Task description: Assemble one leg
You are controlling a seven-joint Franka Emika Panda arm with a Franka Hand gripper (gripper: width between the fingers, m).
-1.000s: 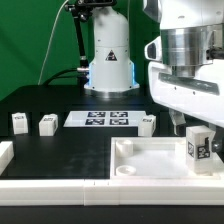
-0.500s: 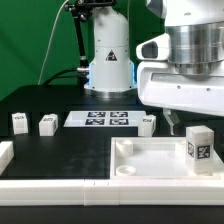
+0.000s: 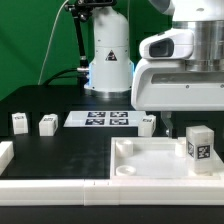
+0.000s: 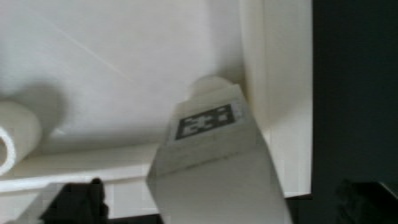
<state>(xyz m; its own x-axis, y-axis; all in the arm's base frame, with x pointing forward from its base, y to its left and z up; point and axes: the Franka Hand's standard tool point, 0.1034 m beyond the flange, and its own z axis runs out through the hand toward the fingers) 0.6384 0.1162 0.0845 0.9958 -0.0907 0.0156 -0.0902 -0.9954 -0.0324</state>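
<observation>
The white leg (image 3: pixel 199 146) carries a black-and-white patterned tag (image 4: pixel 208 120).

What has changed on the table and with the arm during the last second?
The gripper has turned, staying close to the leg; its jaws stand open now. The leg stayed upright at a corner of the tabletop. The three loose legs and the marker board did not move.

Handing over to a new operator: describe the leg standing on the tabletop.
Find the large white tabletop at the exterior view's lower right. The leg stands upright toward that view's right edge, tag facing the camera; the three other legs sit on the black table.
</observation>
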